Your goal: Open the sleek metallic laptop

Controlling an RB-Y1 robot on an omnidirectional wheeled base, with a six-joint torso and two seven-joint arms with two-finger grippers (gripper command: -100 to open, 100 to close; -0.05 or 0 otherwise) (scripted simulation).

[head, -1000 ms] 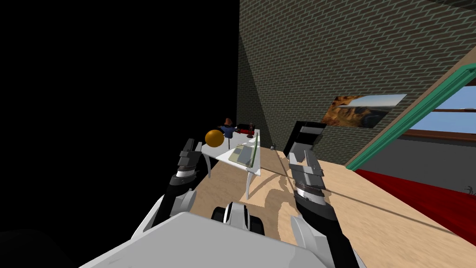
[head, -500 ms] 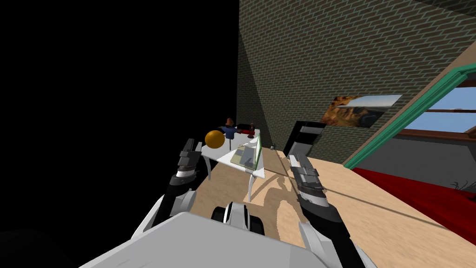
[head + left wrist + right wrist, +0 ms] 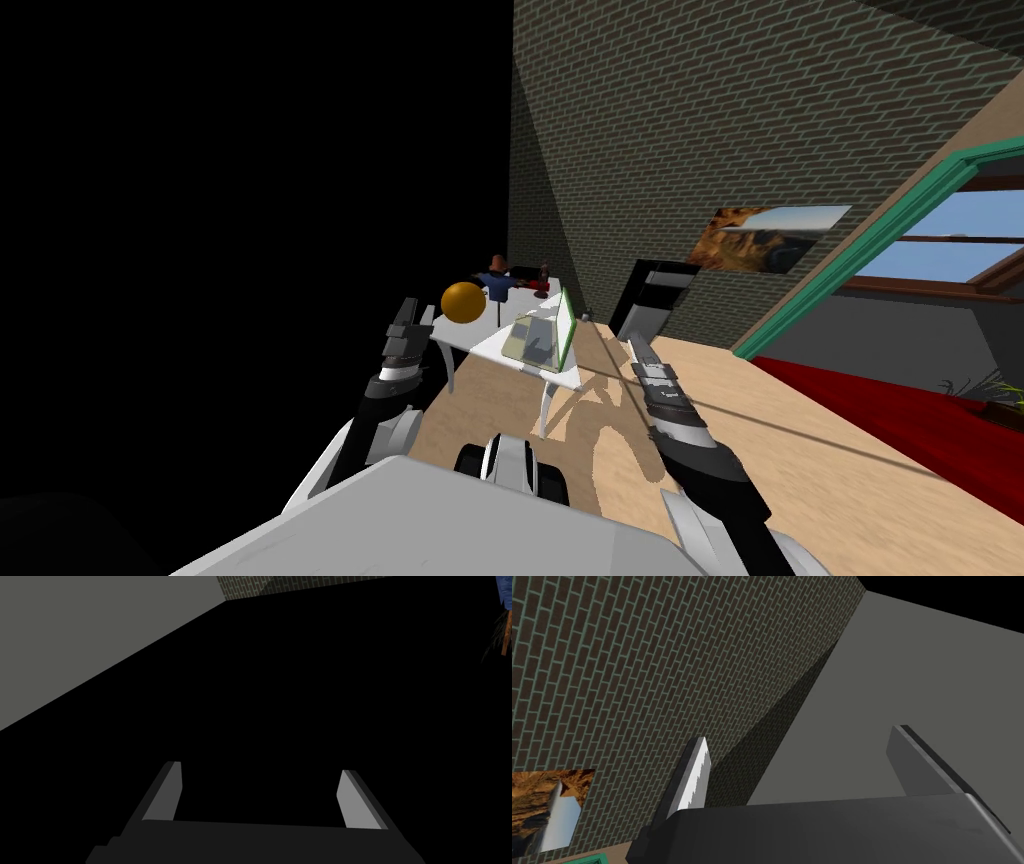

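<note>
the light grey, slim laptop [image 3: 538, 338] sat on the near right part of a white table with curved legs [image 3: 487, 344], its green-rimmed lid raised steeply above the pale base so that the screen side faced back across the table. farther along the tabletop were an orange ball [image 3: 463, 301], a small figure in blue [image 3: 497, 281] and a dark red item [image 3: 541, 291] too small to identify. the right gripper [image 3: 636, 348] hung over the wooden floor [image 3: 800, 470] just off the table's right side, near the laptop but clear of it; in its wrist view its two blade fingers [image 3: 693, 783] stood well apart with nothing between them. the left gripper [image 3: 407, 312] was held up by the table's left end, just beside the ball, and its fingers [image 3: 167, 791] were likewise spread wide and empty. a black boxy piece of furniture [image 3: 655, 290] stood against the brick wall [image 3: 700, 120] beyond the table.
</note>
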